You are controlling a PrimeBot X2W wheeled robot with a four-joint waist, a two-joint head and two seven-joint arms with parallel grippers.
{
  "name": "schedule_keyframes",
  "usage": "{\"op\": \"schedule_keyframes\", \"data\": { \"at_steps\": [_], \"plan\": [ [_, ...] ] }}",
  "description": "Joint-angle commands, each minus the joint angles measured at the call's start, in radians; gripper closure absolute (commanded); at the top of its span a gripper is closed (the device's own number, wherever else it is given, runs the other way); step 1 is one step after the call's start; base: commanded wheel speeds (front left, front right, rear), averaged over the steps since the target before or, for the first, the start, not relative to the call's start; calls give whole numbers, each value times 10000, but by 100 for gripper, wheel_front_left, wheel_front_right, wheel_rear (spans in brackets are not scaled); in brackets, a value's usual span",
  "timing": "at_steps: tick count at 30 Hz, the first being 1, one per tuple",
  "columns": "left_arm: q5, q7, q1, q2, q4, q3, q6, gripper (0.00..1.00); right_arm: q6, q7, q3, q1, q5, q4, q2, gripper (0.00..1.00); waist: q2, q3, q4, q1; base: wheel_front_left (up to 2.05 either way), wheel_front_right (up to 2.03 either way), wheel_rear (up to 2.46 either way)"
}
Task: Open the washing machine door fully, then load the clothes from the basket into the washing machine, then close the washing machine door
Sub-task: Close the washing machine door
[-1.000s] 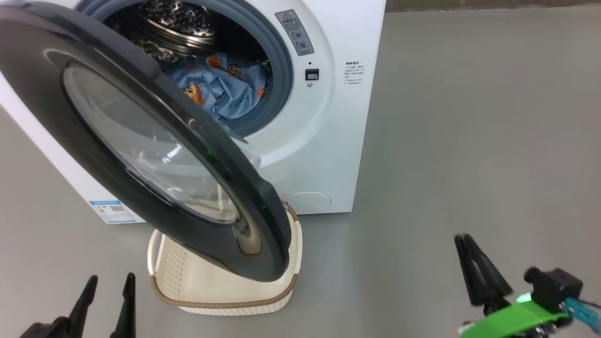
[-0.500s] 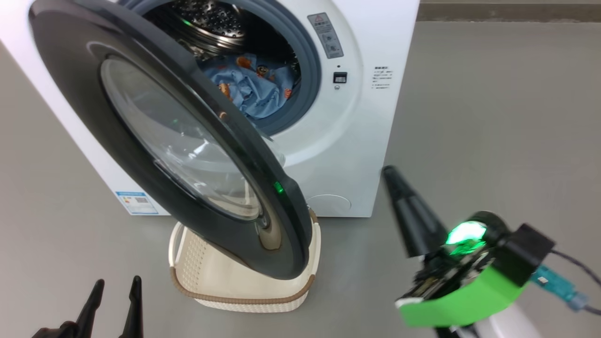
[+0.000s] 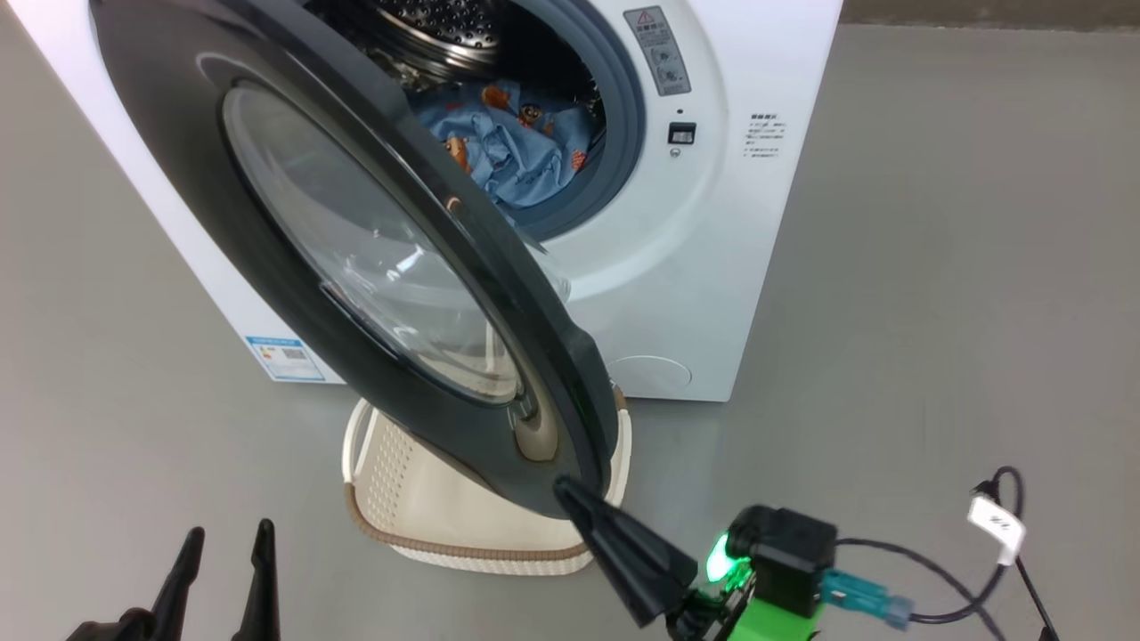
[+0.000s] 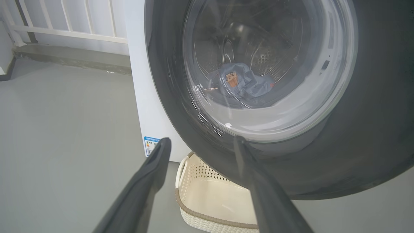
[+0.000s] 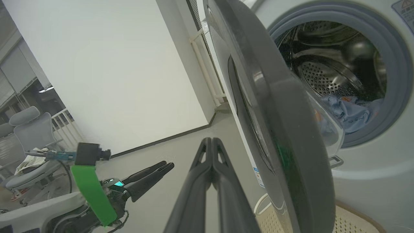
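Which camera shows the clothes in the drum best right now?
The head view: the clothes lie in plain sight through the open mouth of the washing machine. The left wrist view sees them dimly through the glass of the door; the right wrist view shows a part past the door's edge.

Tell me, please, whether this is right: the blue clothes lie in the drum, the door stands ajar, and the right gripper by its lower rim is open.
Not quite: the right gripper is shut, fingers pressed together, as the right wrist view shows. The clothes do lie in the drum, and the washing machine door stands ajar.
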Motion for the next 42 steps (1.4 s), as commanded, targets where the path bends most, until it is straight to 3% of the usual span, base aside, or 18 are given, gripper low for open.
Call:
{"op": "schedule_keyframes", "data": {
  "at_steps": [1,8,32,42],
  "plan": [
    [-79,-133,-306,90,-183,353,-15,0,16,-48,277,-268,141,91,89,100,-1,92,75,0,0,0,0],
    [-155,-133,-446,39,-92,284,-16,0,16,-48,127,-564,236,867,207,100,-1,214,205,0,0,0,0],
    [-271,-134,-674,19,-147,100,-16,0,16,-48,-770,-1383,235,1474,578,100,-1,472,489,0,0,0,0],
    [-307,-134,-1067,-42,-254,-92,-16,0,16,-48,-1596,-2144,96,1771,512,100,-1,959,643,0,0,0,0]
  ]
}}
